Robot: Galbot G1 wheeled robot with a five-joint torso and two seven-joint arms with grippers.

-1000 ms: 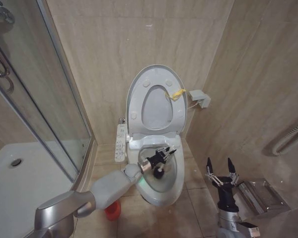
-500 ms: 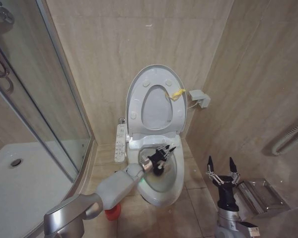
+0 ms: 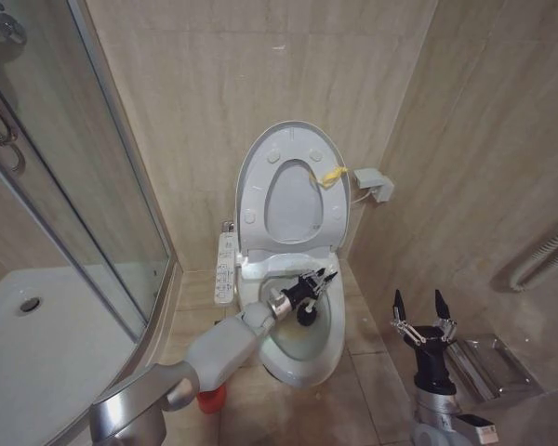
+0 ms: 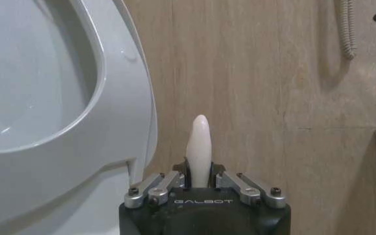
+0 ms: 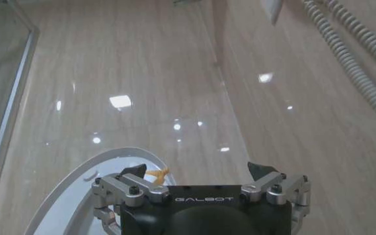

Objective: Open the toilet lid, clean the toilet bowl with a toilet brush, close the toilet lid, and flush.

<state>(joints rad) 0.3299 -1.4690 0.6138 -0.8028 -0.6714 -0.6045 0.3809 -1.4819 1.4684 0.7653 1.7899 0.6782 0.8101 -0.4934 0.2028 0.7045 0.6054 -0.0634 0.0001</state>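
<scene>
- The lid (image 3: pixel 293 190) stands raised against the back wall, its underside facing out, with a small yellow tag (image 3: pixel 329 176) at its right edge
- The bowl (image 3: pixel 302 336) lies open below it on its white pedestal, at the foot of the tiled wall
- The left claw (image 3: pixel 312 288) reaches over the bowl, near its back rim, and is clamped on the brush (image 4: pixel 198 147)
- In the left wrist view the white handle tip of the brush pokes out between the closed fingers (image 4: pixel 154 188), with the raised lid just beside it
- In the head view a dark part of the brush shows under the left claw, inside the bowl
- A red holder (image 3: pixel 211 398) sits on the floor left of the pedestal, partly hidden by the left arm
- A long button panel (image 3: pixel 226 267) runs along the left side of the toilet
- The right claw (image 3: pixel 418 311) hovers to the right of the bowl, well apart from it, pointing upward with its fingers spread and holding nothing
- A glass shower door (image 3: pixel 74 177) stands to the left
</scene>
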